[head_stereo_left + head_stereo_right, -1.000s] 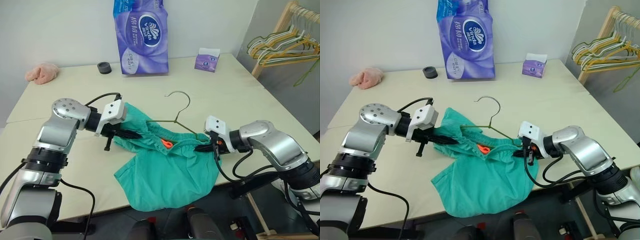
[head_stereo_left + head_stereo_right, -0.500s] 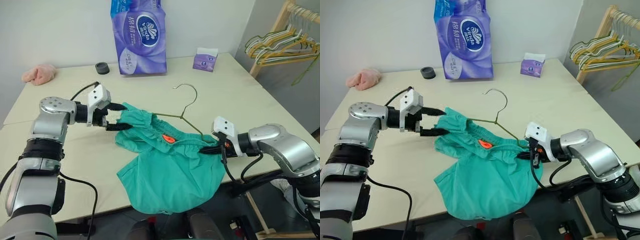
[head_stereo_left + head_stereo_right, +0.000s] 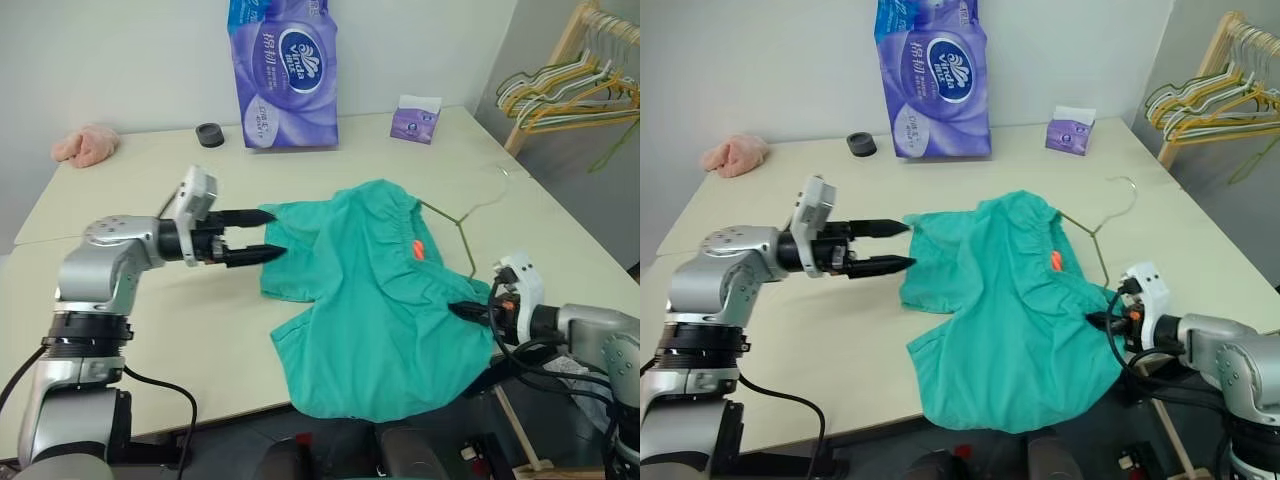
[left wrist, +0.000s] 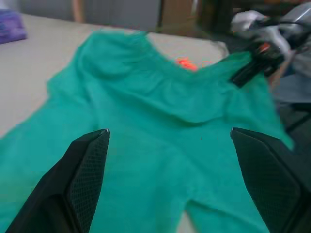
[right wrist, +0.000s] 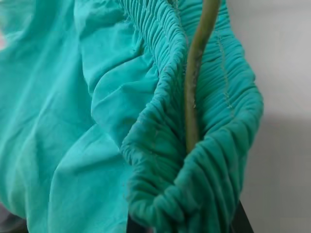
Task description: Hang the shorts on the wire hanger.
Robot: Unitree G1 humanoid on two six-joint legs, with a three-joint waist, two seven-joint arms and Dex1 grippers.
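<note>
Nearest, the right gripper (image 3: 1102, 320) is clamped on one end of the gathered waistband of the shorts (image 3: 385, 300) at the table's front right edge; its wrist view shows the wire hanger (image 5: 195, 77) threaded inside that waistband fold. The shorts lie spread on the table (image 3: 150, 330), one leg draping over the front edge, the orange tag (image 3: 417, 249) facing up. The hanger's exposed shoulder and hook (image 3: 487, 190) emerge beyond the waistband towards the far right. The left gripper (image 3: 258, 235) hovers with its fingers spread wide, holding nothing, just beside the cloth's left edge. Both ends of the hanger are already tucked into the waistband, and the free gripper has let go while the right grip keeps cloth and wire pinned together and carries them to the right. Farther back stand a purple tissue pack (image 3: 285, 70) and a small tissue box (image 3: 414, 120), a tissue protruding from its top.
</note>
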